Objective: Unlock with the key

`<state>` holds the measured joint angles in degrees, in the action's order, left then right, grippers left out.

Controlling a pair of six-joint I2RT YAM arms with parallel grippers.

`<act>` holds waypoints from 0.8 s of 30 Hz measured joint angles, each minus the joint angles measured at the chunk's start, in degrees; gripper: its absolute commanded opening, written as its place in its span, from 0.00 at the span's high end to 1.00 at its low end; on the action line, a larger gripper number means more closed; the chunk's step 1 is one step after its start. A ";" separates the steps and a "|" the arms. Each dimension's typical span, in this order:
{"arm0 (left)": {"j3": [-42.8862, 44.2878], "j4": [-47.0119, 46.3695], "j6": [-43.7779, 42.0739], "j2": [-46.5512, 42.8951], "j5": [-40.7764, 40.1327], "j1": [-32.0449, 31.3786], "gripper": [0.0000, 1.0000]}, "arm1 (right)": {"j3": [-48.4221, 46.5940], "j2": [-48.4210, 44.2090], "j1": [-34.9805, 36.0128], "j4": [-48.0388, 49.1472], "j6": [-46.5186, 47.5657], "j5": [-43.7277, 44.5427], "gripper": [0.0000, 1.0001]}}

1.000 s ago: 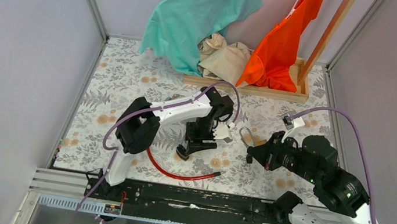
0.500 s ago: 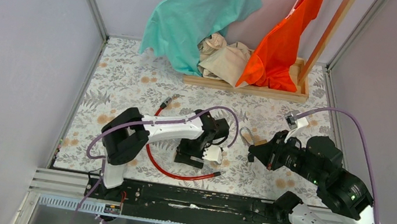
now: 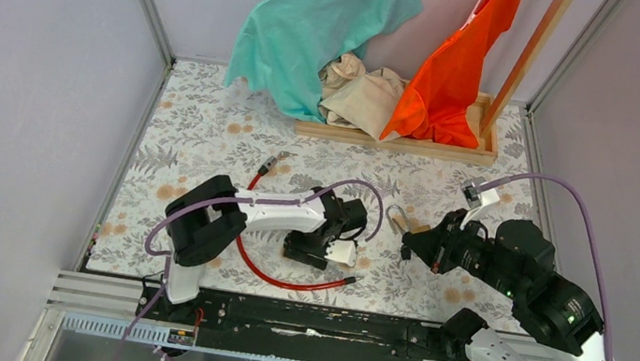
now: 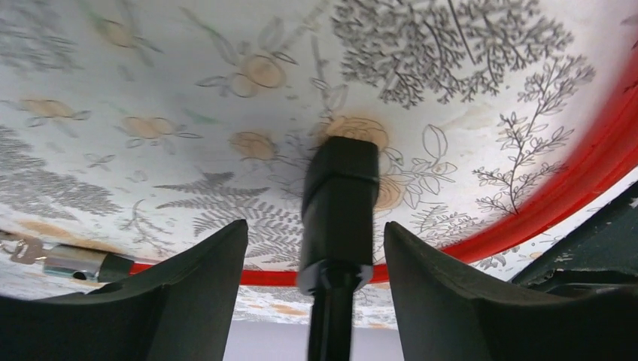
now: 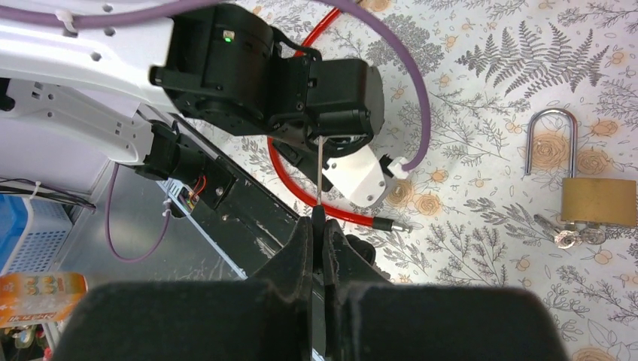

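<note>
A red cable lock (image 3: 283, 281) lies on the floral table, its silver and black lock body (image 3: 307, 250) toward the back, away from my left gripper (image 3: 329, 243). In the left wrist view my left gripper (image 4: 314, 229) is open, its fingers either side of a separate black object with a gap on both sides; the red cable (image 4: 579, 180) runs behind. My right gripper (image 5: 320, 226) is shut on a black-headed key, whose thin silver shaft (image 5: 319, 173) points toward the left gripper. The right gripper (image 3: 408, 243) hovers right of the lock. The cable's metal end pin (image 5: 391, 224) lies free.
A brass padlock (image 5: 598, 199) with small keys (image 5: 572, 238) lies by my right gripper; it also shows in the top view (image 3: 400, 220). A wooden rack base (image 3: 397, 141) with a teal shirt (image 3: 320, 20), orange cloth (image 3: 456, 58) and beige cloth (image 3: 362, 87) stands at the back. A black rail (image 3: 305, 325) runs along the near edge.
My left arm has swung down and toward the near edge, bringing its open gripper over the table inside the cable's curve. The right arm has barely moved, key still held.
</note>
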<state>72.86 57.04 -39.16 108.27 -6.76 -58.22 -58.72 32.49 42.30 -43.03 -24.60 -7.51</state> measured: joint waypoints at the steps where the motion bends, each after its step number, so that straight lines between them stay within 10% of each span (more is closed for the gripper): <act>1: -0.92 0.02 -0.11 0.00 -0.20 -0.15 0.31 | -0.11 0.00 0.00 0.00 0.09 0.15 1.00; 19: 0.83 -0.09 2.01 2.03 -0.50 -0.31 0.39 | -0.26 0.50 0.00 0.02 0.37 0.37 1.00; 24: 0.83 0.09 3.13 2.64 -0.09 -0.31 0.69 | -0.26 0.50 0.00 0.02 0.37 0.35 1.00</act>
<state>73.69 57.12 -36.03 110.91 -6.85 -58.52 -58.98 32.99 42.30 -43.00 -24.23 -7.16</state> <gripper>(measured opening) 0.493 0.034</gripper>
